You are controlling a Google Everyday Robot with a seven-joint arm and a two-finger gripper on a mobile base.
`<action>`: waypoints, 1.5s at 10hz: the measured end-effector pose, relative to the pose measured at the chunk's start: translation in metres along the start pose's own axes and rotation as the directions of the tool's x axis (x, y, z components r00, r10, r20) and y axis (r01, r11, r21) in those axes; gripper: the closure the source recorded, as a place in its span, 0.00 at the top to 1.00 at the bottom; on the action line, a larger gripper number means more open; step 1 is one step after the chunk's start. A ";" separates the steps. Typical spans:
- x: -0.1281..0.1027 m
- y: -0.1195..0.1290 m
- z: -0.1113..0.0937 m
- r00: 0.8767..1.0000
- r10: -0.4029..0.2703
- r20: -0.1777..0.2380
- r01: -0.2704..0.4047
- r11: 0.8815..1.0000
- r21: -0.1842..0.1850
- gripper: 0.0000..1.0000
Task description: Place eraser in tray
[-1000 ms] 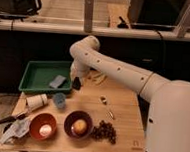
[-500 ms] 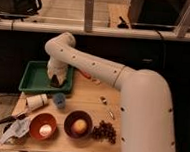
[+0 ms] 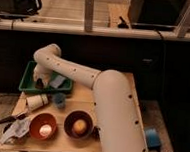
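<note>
The green tray [image 3: 26,80] stands at the table's back left corner. My gripper [image 3: 38,81] is above it, near its left half, and it is shut. The white arm [image 3: 83,77] reaches across the table from the right and covers part of the tray. A grey-blue flat block [image 3: 58,81] lies in the tray just right of the gripper. The eraser does not show; I cannot tell whether it is in the gripper or under it.
In front of the tray lie a tipped white cup [image 3: 37,101] and a small blue cup [image 3: 60,99]. Two reddish bowls [image 3: 43,126] [image 3: 78,124] stand at the front. A black utensil [image 3: 5,119] and a crumpled wrapper [image 3: 16,129] lie at the front left.
The arm has swung left from the table's middle to the tray, and the gripper has come over the tray's left half.
</note>
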 end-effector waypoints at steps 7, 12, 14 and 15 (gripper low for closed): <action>0.006 -0.022 0.012 0.984 0.168 -0.060 -0.162 0.982 0.094 0.21; -0.002 -0.021 0.016 0.969 0.233 -0.084 -0.222 0.967 0.122 0.73; -0.003 -0.022 0.015 0.970 0.231 -0.080 -0.220 0.968 0.121 0.80; -0.002 -0.021 0.012 0.971 0.228 -0.077 -0.218 0.969 0.117 0.80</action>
